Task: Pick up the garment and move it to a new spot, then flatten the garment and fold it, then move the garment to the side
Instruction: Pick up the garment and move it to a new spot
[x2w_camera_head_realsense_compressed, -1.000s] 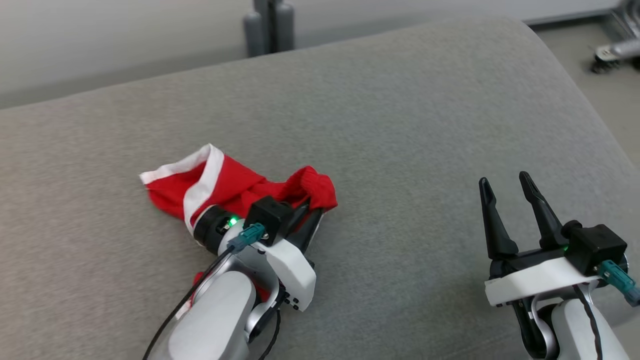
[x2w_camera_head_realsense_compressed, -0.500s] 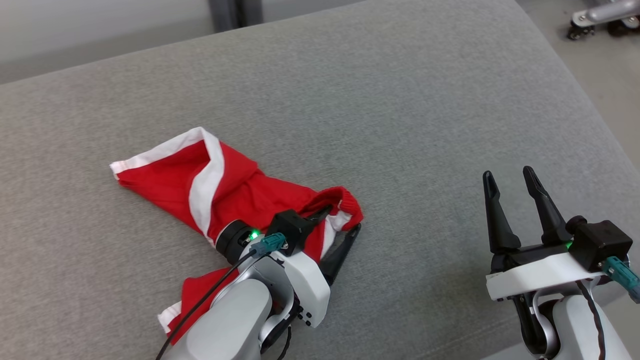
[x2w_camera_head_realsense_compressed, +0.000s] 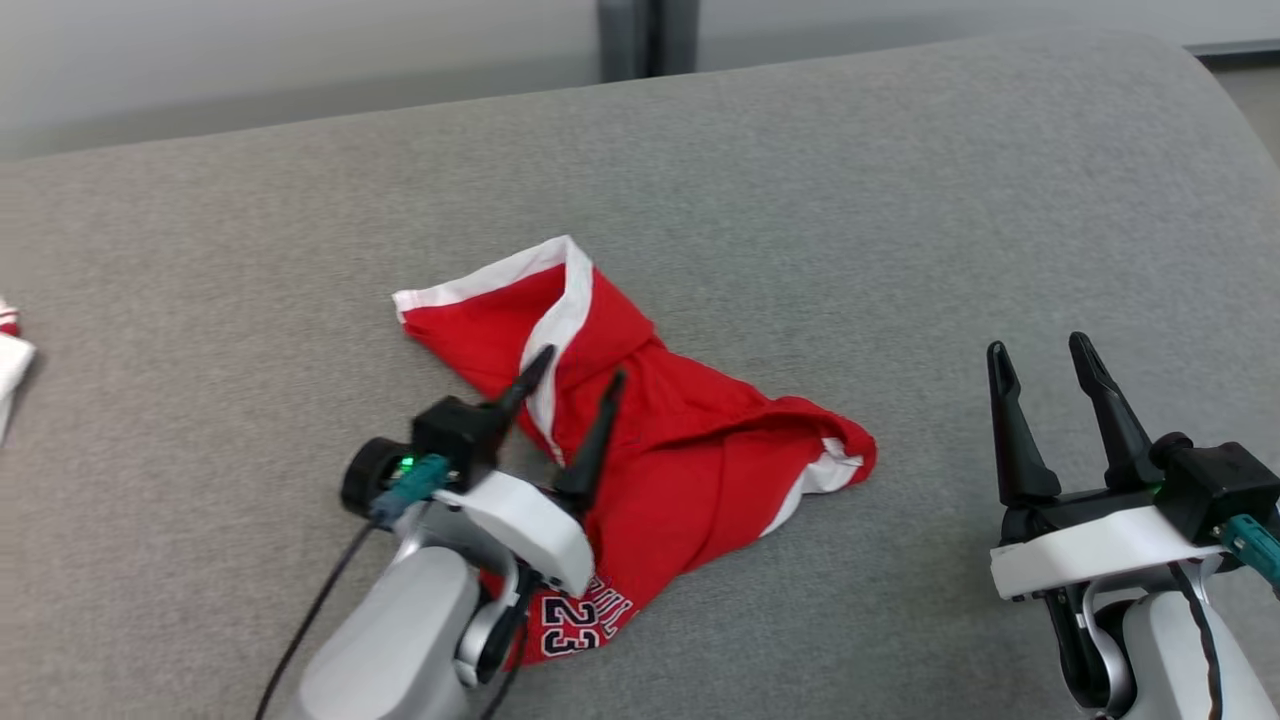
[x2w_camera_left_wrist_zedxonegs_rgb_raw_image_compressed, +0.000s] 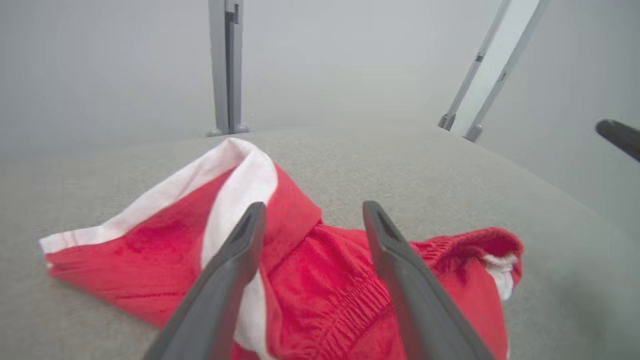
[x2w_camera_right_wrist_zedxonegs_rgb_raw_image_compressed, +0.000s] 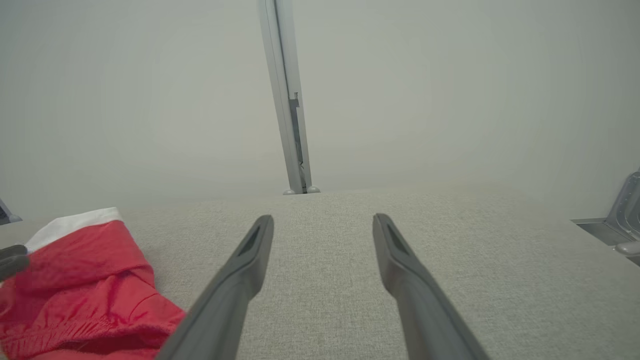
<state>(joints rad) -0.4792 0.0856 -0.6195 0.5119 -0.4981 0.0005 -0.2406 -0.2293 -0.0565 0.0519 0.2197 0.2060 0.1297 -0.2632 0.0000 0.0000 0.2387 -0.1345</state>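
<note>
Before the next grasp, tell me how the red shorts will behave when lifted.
Likely floppy: the shorts lie crumpled in soft folds on the cushion. Probably light: the fabric looks thin. Pinched at one point, the rest would likely hang and bunch.

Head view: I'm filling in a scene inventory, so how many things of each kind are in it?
Cloth pieces: 2, the red garment and a white-and-red cloth cut off by the left edge
End effectors: 2, the left end effector and the right end effector, both open
Grey posts: 1, the grey post
Padded surfaces: 1, the grey padded surface
Total: 6
</note>
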